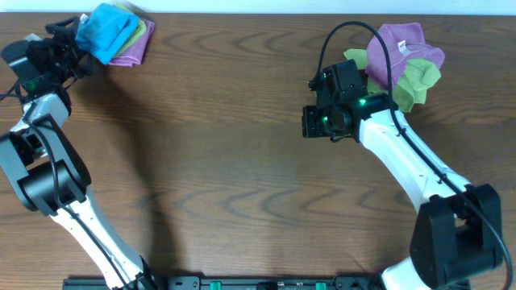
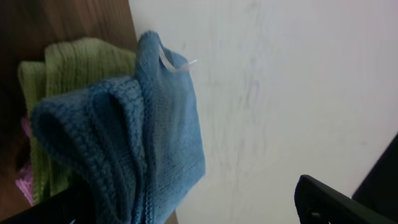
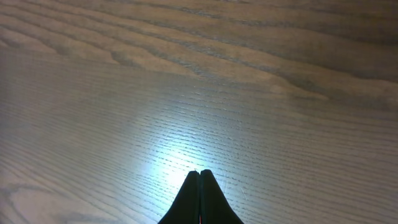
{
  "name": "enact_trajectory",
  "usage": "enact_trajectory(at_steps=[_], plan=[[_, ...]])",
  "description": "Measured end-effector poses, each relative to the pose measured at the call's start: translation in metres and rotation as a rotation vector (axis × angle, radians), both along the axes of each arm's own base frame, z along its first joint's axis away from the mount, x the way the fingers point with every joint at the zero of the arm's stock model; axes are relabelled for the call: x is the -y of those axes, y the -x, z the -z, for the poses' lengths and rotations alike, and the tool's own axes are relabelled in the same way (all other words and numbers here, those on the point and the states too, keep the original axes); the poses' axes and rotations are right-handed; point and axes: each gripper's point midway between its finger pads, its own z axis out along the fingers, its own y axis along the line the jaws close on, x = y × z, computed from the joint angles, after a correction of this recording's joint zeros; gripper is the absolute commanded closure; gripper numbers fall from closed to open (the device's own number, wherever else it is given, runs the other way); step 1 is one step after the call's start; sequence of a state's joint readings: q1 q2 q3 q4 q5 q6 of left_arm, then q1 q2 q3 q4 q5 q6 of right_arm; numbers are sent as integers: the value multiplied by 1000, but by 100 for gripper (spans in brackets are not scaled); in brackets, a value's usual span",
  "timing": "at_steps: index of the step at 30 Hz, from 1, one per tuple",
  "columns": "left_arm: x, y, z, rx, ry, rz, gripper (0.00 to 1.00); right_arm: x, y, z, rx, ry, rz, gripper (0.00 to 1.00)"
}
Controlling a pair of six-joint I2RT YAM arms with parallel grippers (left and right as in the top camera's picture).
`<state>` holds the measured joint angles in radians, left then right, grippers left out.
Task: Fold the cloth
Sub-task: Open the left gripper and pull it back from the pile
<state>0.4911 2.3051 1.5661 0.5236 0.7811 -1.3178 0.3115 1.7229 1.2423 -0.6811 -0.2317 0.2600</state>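
Observation:
The cloth (image 1: 109, 28), bright blue and bunched up, lies on other cloths at the table's far left corner. In the left wrist view the cloth (image 2: 124, 143) fills the left half, its white tag (image 2: 174, 62) at the top. My left gripper (image 1: 68, 36) stands open right at the cloth's near end. Its fingers (image 2: 336, 202) are wide apart, and the blue fabric lies by the left one without being pinched. My right gripper (image 1: 316, 122) hovers over bare wood right of centre, shut (image 3: 199, 174) on nothing.
A lime-green cloth (image 1: 143, 31) and a purple cloth (image 1: 129, 52) lie under the blue one. Another purple cloth (image 1: 403, 44) and green cloth (image 1: 415, 80) are heaped at the far right, behind my right arm. The table's far edge (image 1: 242, 14) runs close behind both heaps.

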Motion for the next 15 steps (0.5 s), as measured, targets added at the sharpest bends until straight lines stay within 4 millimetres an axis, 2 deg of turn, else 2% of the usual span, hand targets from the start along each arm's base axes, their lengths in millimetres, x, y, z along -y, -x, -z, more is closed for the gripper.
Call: enact_trajectory(at_steps=[9, 15], plan=[[12, 17, 40, -166, 23, 54, 4, -6, 3, 0, -1, -1, -15, 99], [3, 21, 42, -156, -33, 56, 4, -13, 6, 0, -1, -3, -35, 99]])
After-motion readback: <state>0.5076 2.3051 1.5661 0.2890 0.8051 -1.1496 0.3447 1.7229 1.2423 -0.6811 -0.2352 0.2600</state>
